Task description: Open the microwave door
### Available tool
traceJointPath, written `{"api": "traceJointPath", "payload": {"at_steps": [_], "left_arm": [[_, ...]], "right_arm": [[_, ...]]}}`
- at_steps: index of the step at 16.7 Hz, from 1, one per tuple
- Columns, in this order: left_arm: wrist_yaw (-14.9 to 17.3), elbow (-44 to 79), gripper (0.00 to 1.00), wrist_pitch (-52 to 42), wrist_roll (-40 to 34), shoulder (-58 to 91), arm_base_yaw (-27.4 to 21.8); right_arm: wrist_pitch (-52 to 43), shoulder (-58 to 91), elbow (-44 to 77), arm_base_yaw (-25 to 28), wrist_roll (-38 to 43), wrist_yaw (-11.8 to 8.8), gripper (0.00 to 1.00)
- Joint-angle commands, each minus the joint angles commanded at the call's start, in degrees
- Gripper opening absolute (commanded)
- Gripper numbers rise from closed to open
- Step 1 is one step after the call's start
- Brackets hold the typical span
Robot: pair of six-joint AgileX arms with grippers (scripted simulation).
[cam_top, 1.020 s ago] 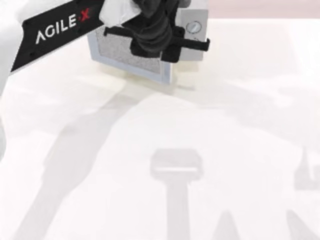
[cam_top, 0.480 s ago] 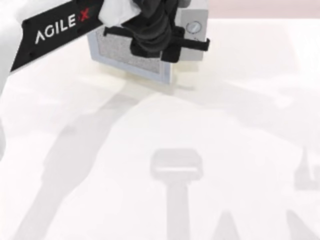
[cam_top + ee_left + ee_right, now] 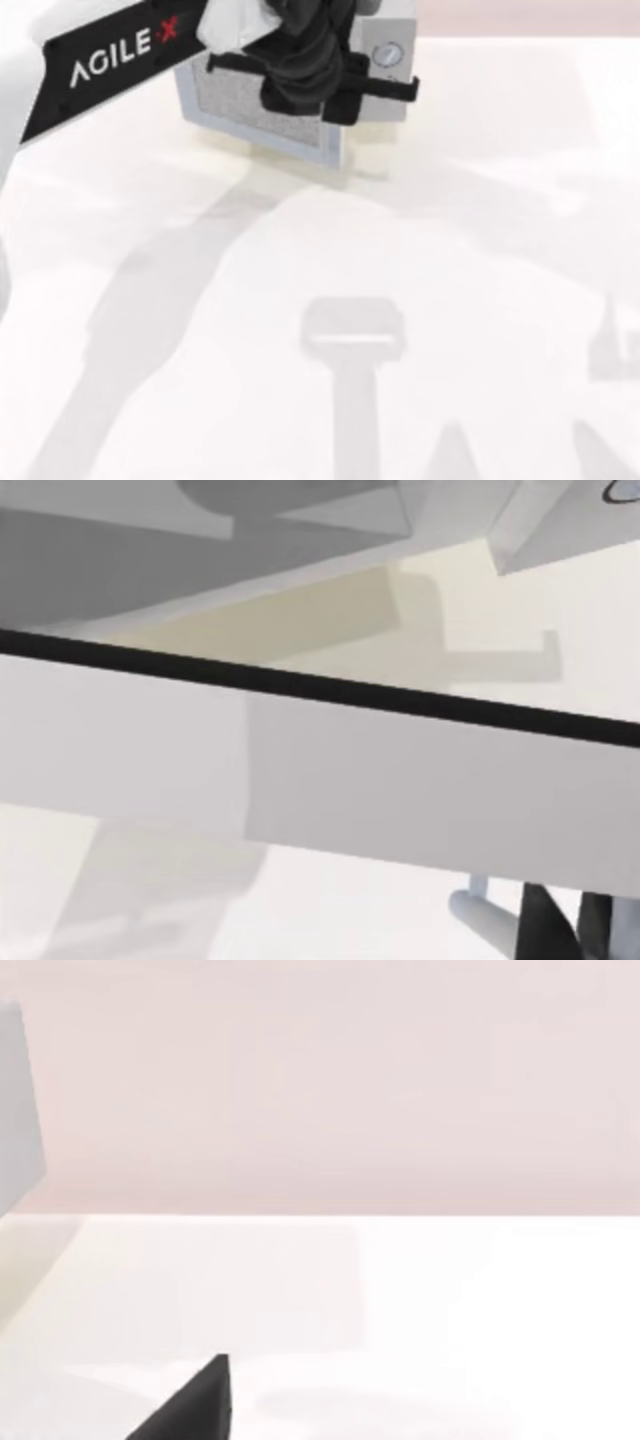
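My left gripper (image 3: 335,95) sits at the free edge of the microwave door (image 3: 255,115), at the far side of the table (image 3: 450,260), towards the top view's left of centre. I cannot tell how wide my fingers stand or whether they have the handle: the black wrist body hides them from above, and my own wrist view is filled by the pale door panel (image 3: 330,770) with its dark top seam, with only a sliver of finger at the frame's corner. Over the last second the door has not visibly moved: its free corner and the gap beside the control panel are as they were. My arm has barely shifted either. I judge the opening under way but early; the door is ajar at a shallow angle, hinged on the top view's left, and most of the swing remains. My right arm is parked off the top view's right, its wrist view showing bare table and one corner of the microwave (image 3: 18,1100).
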Motion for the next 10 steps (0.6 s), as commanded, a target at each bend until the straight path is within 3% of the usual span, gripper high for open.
{"api": "traceJointPath", "payload": {"at_steps": [10], "left_arm": [[3.6,-7.7,0.00,3.5,6.4,-5.2,1.3]], "right_arm": [[0.0,0.0,0.0,0.0,0.0,0.0,1.00]]}}
